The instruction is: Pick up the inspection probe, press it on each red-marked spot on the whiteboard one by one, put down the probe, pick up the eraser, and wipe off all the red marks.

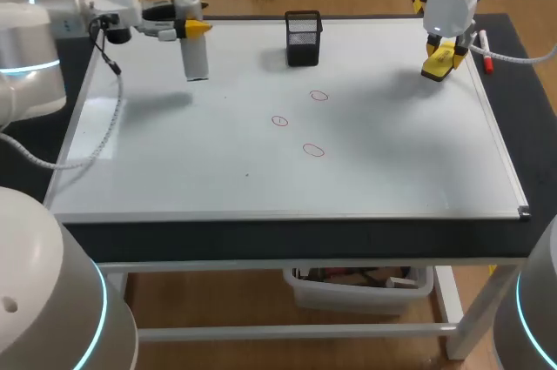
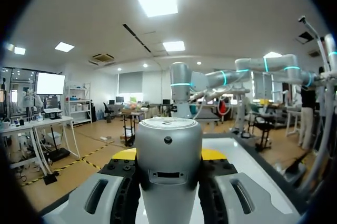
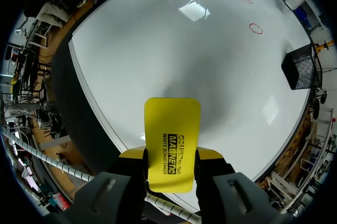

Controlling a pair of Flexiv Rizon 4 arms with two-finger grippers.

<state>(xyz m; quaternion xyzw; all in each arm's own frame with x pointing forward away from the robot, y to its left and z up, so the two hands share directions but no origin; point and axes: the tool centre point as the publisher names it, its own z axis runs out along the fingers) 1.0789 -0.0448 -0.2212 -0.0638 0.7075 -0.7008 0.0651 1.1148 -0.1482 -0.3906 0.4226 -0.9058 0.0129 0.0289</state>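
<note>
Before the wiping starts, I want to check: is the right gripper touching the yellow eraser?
Touching. The right wrist view shows the eraser between the right gripper fingers, which press against its two sides.

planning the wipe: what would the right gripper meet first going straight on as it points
Likely the bare whiteboard near its right edge, touched first by the eraser the right gripper holds, away from the red marks. Gap unclear.

Whiteboard (image 1: pixel 174 170) flat on table (image 1: pixel 287 235), covering most of it. Mesh holder (image 1: pixel 303 37) on board, far edge, middle. Three marks (image 1: pixel 313 151) mid-board, in front of holder. Probe (image 1: pixel 195 57) in left gripper (image 1: pixel 196 28), over far-left part. Eraser (image 1: pixel 438 66) in right gripper (image 1: pixel 444 55), over far-right corner. Marker (image 1: pixel 486 50) on table, just beyond board's right edge.
</note>
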